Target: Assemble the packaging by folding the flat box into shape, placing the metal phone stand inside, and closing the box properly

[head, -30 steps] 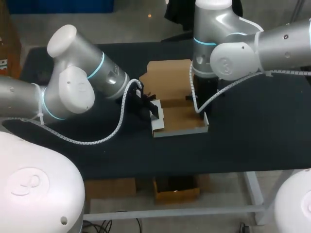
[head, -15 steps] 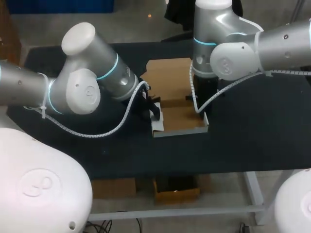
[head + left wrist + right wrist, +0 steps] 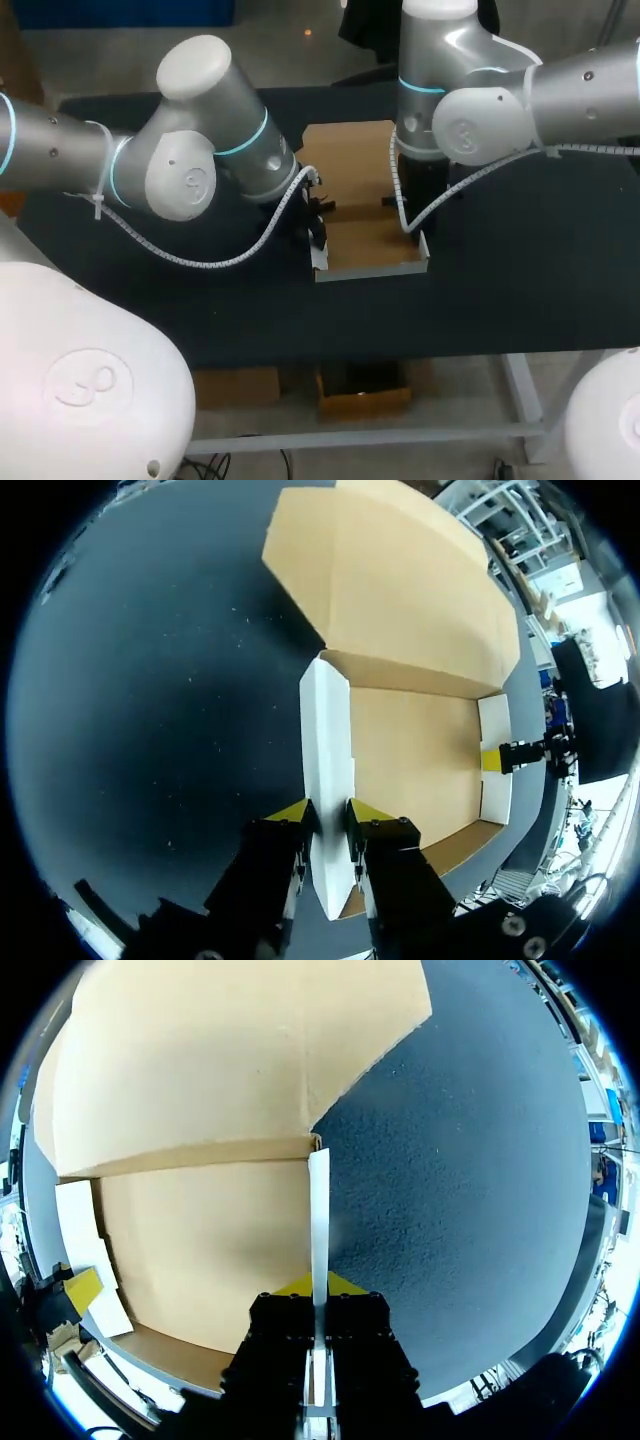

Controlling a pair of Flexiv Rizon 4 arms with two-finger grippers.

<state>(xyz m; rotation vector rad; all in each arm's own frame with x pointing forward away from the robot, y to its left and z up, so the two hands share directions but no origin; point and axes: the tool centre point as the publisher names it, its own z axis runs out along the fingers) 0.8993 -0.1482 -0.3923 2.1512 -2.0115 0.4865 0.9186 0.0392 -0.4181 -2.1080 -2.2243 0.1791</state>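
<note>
The left arm (image 3: 190, 160) is coming in from the upper left of the head view, reaching across the black table (image 3: 520, 270) toward the middle, where its left gripper (image 3: 315, 232) is sitting at the near left edge of the cardboard box (image 3: 375, 245). In the left wrist view, the yellow fingertips (image 3: 290, 811) are closing from both sides on the box's white left side flap (image 3: 326, 750), which is standing upright between them, so the gripper is about to clamp that flap. The box is lying open just below the centre of the head view, its brown floor facing up and its lid panel (image 3: 350, 165) lying flat on the table behind it. At the far side of the floor, the right side flap (image 3: 319, 1220) is standing upright and edge-on in the right gripper (image 3: 319, 1285), whose two yellow tips are closed on it from either side. The right arm (image 3: 470, 110) is dropping in from the upper right of the head view.
</note>
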